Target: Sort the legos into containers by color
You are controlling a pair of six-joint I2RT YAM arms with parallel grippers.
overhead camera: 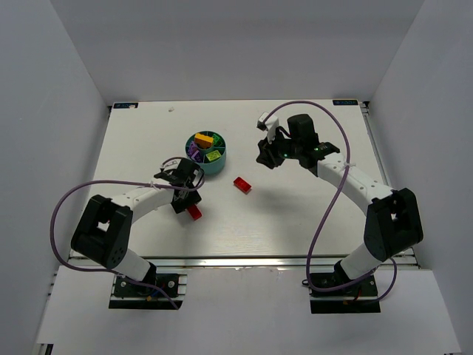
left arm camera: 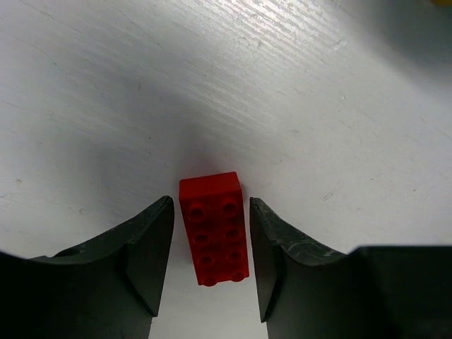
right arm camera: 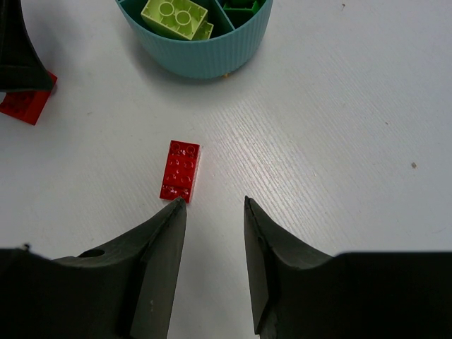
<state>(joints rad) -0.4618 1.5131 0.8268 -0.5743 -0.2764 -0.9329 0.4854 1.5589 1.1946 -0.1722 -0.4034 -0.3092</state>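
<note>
Top view: the bowl (overhead camera: 219, 164) holds the sorted bricks (overhead camera: 205, 140) (orange, lime, purple, green) in separate compartments, no red seen in it. Judged mostly done, two reds left on the desk (overhead camera: 310, 222). The centre red brick (overhead camera: 242, 185) lies apart from the bowl. The left red brick (overhead camera: 194, 213) sits under the left end effector (overhead camera: 185, 201). The right end effector (overhead camera: 267, 154) hangs right of the bowl. Jaw gaps are unreadable from here.

Left wrist: the left red brick (left arm camera: 214, 228) lies flat, studs up, between the fingers (left arm camera: 148, 254). There is a thin gap on each side, so the jaws are part open with nothing gripped yet. The bowl is out of frame.

Right wrist: the right end effector (right arm camera: 212, 205) is part open and empty. The centre red brick (right arm camera: 181, 171) lies just ahead of one fingertip, not between the fingers. Only this view shows the bowl wall (right arm camera: 205, 56) and a lime brick (right arm camera: 174, 15) up close.
</note>
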